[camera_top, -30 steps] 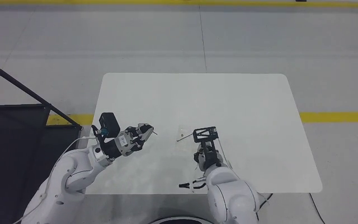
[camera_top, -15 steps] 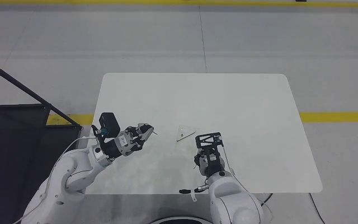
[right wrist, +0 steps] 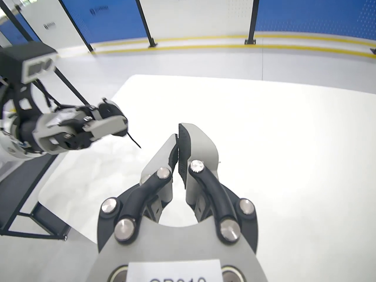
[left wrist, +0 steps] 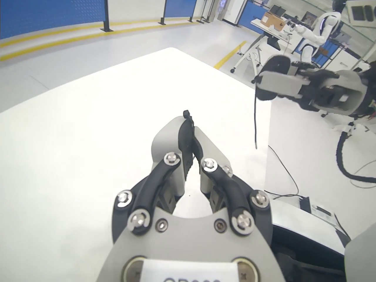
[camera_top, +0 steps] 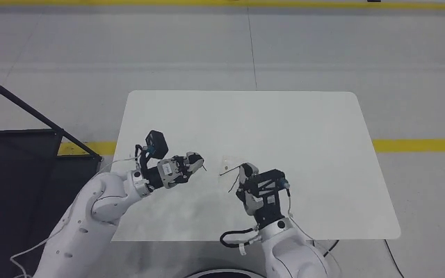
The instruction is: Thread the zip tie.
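My left gripper [camera_top: 197,162] [left wrist: 189,124] hangs over the left part of the white table [camera_top: 313,139], shut on a short black zip tie end [left wrist: 187,116] whose tip pokes past the fingertips. The right wrist view has that left gripper [right wrist: 122,124] with the thin black tip [right wrist: 135,142] sticking out toward my right gripper. My right gripper [camera_top: 243,172] [right wrist: 179,132] is a short way to the right, shut on one end of a thin black zip tie strap [left wrist: 255,118] that dangles from it [left wrist: 260,89]. From above, the strap [camera_top: 229,169] runs between the two grippers. They are apart.
A black frame with dark cloth [camera_top: 28,174] stands off the table's left side. Both grippers are about midway between the table's front and far edges. The table's far half and right side are bare. A black cable [camera_top: 233,236] loops under the right arm.
The left gripper has moved right, toward the right gripper. The right wrist has turned and its gripper shifted slightly left, narrowing the gap between them.
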